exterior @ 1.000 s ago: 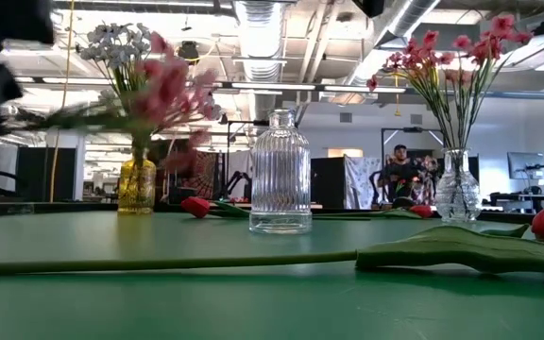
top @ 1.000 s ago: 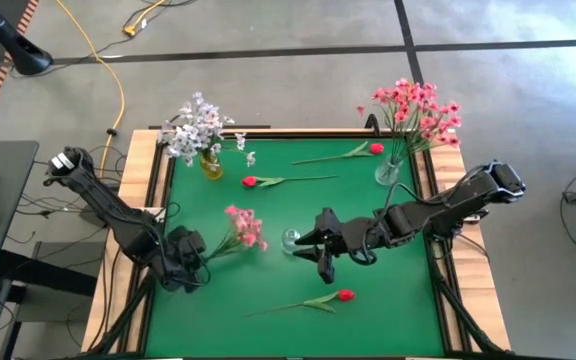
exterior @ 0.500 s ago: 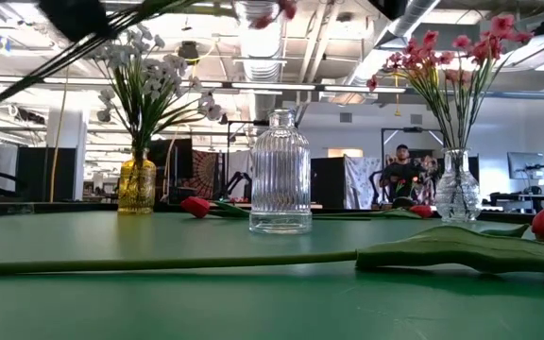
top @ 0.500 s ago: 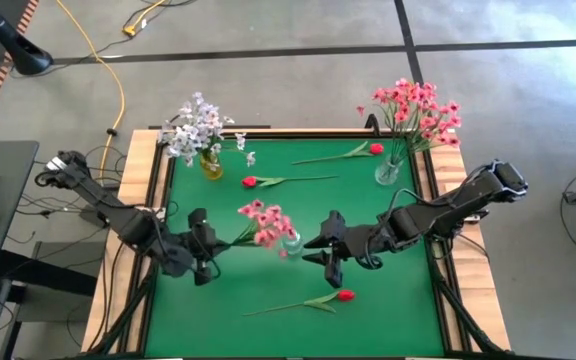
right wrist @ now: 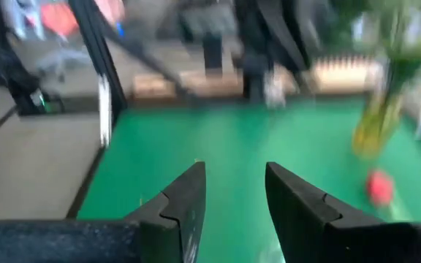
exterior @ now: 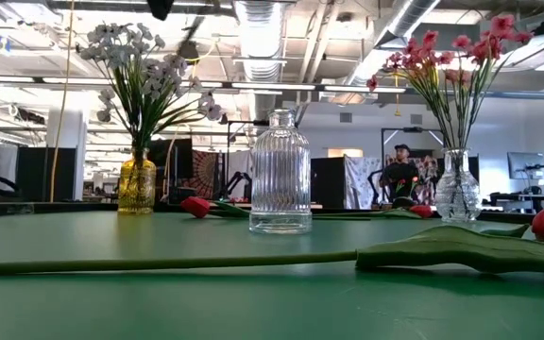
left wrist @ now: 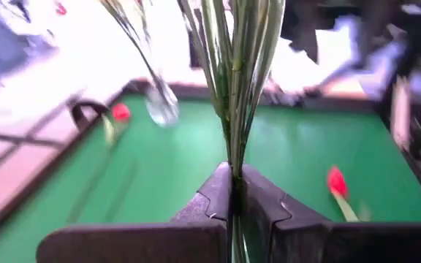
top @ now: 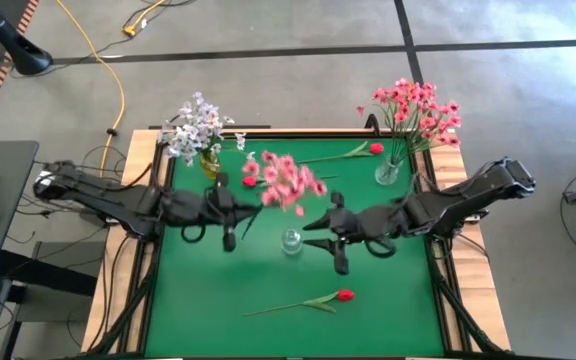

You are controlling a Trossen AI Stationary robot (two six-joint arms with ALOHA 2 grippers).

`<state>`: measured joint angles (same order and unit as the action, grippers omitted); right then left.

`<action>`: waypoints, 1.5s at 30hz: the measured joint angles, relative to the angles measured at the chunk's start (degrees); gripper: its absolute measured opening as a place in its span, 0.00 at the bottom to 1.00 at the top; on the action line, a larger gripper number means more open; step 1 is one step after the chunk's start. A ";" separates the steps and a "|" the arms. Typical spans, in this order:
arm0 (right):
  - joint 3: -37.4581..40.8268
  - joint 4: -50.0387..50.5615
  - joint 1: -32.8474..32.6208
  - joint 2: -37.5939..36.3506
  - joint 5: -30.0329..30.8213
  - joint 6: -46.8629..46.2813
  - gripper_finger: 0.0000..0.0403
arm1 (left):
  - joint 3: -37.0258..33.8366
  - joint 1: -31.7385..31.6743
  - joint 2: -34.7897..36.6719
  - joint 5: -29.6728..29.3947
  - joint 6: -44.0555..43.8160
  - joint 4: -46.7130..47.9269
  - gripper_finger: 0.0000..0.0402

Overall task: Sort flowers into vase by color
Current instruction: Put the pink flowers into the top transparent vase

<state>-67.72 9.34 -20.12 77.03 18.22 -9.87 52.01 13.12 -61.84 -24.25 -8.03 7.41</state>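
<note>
left fingers (left wrist: 234,191) clench thin green stems of a frilly pink spray (top: 286,179); right fingers (right wrist: 234,191) spread, released.

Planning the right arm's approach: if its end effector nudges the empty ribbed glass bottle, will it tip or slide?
The ribbed glass bottle looks empty, tall and narrow-necked, so probably light. A nudge near the neck would likely tip it; near the base, it may slide on the green mat. Being glass, it's probably breakable.

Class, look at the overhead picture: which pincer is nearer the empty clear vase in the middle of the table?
Right. The right pincer sits open just beside the vase. The left pincer, shut on the pink spray, is farther off on the vase's other side.
</note>
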 joint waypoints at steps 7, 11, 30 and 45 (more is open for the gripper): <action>0.00 -17.46 3.38 -3.98 -0.24 11.13 0.42 | 0.00 -8.41 -0.03 0.06 3.04 -13.07 0.00; 0.00 -11.65 5.05 -9.42 -0.08 10.88 0.42 | 0.02 -12.59 -0.04 5.03 2.90 -20.45 0.00; 0.00 29.99 -12.58 -20.33 26.14 -39.60 0.42 | 2.13 -26.34 -26.72 36.50 2.28 -68.40 0.00; 0.00 22.43 -4.19 -12.73 39.44 -26.52 0.43 | 21.69 -26.50 -39.56 50.37 -2.09 -60.52 0.00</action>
<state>-67.72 31.77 -24.31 64.30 57.65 -36.39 73.70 -13.39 -101.41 26.12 -10.12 -53.11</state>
